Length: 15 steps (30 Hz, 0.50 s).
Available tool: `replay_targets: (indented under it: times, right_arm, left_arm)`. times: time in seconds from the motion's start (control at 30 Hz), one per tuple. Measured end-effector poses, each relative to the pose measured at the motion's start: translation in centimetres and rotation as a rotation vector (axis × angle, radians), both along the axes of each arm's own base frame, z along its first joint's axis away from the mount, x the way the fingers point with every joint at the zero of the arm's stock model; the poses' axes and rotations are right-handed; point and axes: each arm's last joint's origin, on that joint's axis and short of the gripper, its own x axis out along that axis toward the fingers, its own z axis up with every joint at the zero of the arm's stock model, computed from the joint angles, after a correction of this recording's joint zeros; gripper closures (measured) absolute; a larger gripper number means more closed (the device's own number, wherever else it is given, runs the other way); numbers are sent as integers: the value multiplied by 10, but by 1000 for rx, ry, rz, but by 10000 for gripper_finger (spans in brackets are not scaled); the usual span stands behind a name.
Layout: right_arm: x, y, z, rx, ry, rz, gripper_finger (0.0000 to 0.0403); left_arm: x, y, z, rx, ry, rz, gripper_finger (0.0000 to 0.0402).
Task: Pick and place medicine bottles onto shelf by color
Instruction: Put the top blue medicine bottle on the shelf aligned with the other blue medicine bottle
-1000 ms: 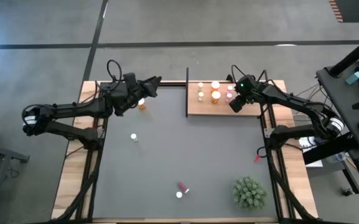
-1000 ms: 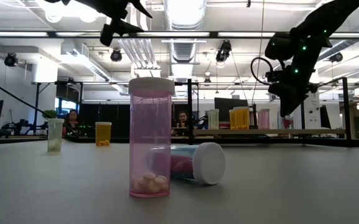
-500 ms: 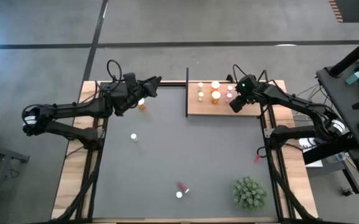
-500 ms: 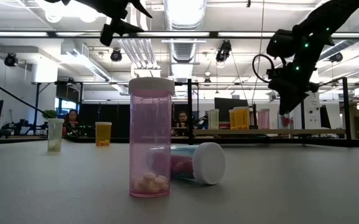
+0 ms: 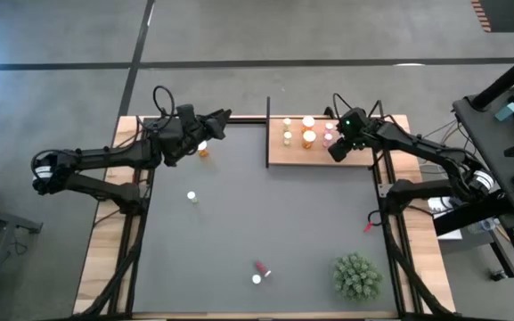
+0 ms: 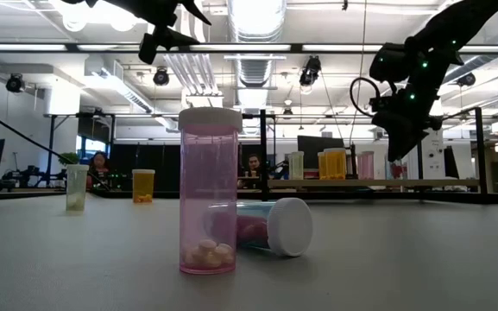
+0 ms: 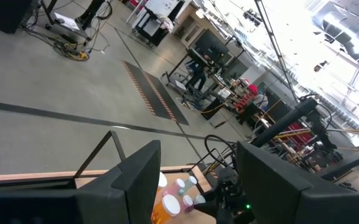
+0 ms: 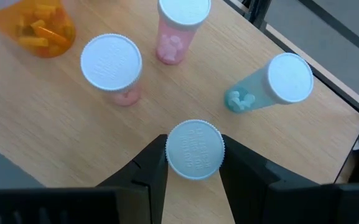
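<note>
My right gripper is over the right end of the wooden shelf, shut on a white-capped bottle; only its cap shows. Orange, pink and pale green bottles stand on the shelf around it. My left gripper is open and empty, raised above the mat's far left, near an orange bottle standing on the mat. A small pale bottle stands farther toward the near side. One pink bottle stands upright near the front edge. A blue bottle lies on its side behind it. My right gripper pinches the bottle's round white cap between its two fingers, one on each side. The fingers point down from above. The bottle is upright; whether its base rests on the shelf board I cannot tell, as the cap hides the body.
A green spiky plant stands at the mat's near right corner. A black post marks the shelf's left end. The dark grey mat has open room between the bottles in its middle.
</note>
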Motion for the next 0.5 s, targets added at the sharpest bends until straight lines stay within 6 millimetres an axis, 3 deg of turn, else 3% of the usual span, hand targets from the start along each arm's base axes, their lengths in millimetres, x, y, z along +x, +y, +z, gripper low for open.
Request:
replay_targets:
  times: [0.5]
  right_arm:
    - [0, -1, 0, -19, 14, -14, 282]
  left_arm:
    - [0, 0, 0, 1, 0, 0, 209]
